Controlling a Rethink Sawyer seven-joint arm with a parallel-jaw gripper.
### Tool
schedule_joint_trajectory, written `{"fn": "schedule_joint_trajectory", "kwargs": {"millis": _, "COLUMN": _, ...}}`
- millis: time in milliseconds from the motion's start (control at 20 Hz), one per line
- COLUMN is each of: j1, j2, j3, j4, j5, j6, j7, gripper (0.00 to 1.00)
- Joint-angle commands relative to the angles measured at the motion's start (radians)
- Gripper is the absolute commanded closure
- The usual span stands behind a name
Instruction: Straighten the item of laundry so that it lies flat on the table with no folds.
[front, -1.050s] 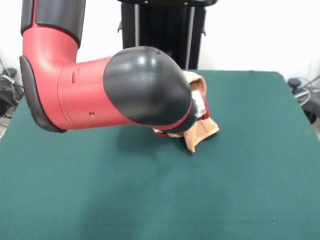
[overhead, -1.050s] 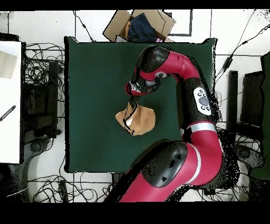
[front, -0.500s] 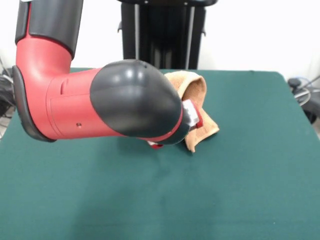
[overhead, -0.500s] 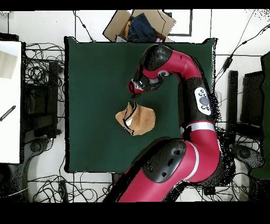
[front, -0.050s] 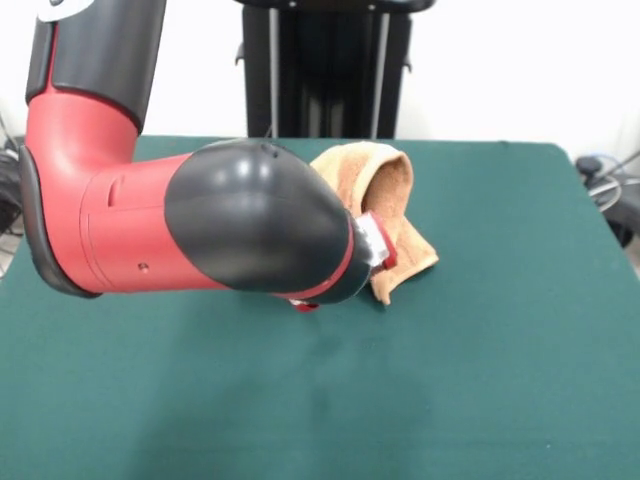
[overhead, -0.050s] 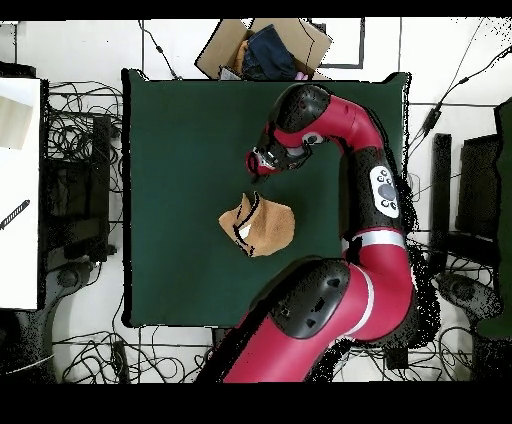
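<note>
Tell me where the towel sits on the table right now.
In the overhead view the towel lies bunched near the middle of the green table, just below the gripper. In the front view it pokes out right of the arm's black elbow.

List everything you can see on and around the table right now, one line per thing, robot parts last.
hand towel: one, orange-tan, bunched and folded near the table's middle.
table: one, dark green cloth cover, fills the middle of the overhead view.
cardboard box: one, brown with dark contents, on the floor past the table's edge farthest from the robot's base.
cables: many, black, on the floor round the table.
white surface: one, at the overhead view's left edge.
arm: one, red and black, bent over the table.
gripper: one, beside the towel, fingers not readable.
</note>
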Motion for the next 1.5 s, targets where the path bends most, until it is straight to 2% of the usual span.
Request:
{"fn": "schedule_joint_trajectory", "kwargs": {"millis": 50, "j1": 0.021, "j2": 0.023, "j3": 0.025, "j4": -0.001, "j5": -0.045, "j6": 0.075, "j7": -0.202, "gripper": 1.00}}
{"fn": "schedule_joint_trajectory", "kwargs": {"millis": 350, "j1": 0.017, "j2": -0.071, "j3": -0.016, "j4": 0.182, "j5": -0.025, "j6": -0.048, "j7": -0.085, "gripper": 1.00}}
{"fn": "schedule_joint_trajectory", "kwargs": {"millis": 550, "j1": 0.024, "j2": -0.109, "j3": -0.034, "j4": 0.257, "j5": -0.032, "j6": -0.112, "j7": -0.025, "gripper": 1.00}}
{"fn": "schedule_joint_trajectory", "kwargs": {"millis": 850, "j1": 0.040, "j2": -0.108, "j3": -0.054, "j4": 0.244, "j5": -0.026, "j6": -0.096, "j7": 0.066, "gripper": 1.00}}
{"fn": "schedule_joint_trajectory", "kwargs": {"millis": 900, "j1": 0.042, "j2": -0.108, "j3": -0.056, "j4": 0.245, "j5": -0.026, "j6": -0.096, "j7": 0.071, "gripper": 0.00}}
{"fn": "schedule_joint_trajectory", "kwargs": {"millis": 1150, "j1": 0.041, "j2": -0.118, "j3": -0.065, "j4": 0.267, "j5": -0.017, "j6": -0.120, "j7": 0.106, "gripper": 0.00}}
{"fn": "schedule_joint_trajectory", "kwargs": {"millis": 1500, "j1": 0.043, "j2": -0.131, "j3": -0.067, "j4": 0.280, "j5": -0.031, "j6": -0.119, "j7": 0.077, "gripper": 0.00}}
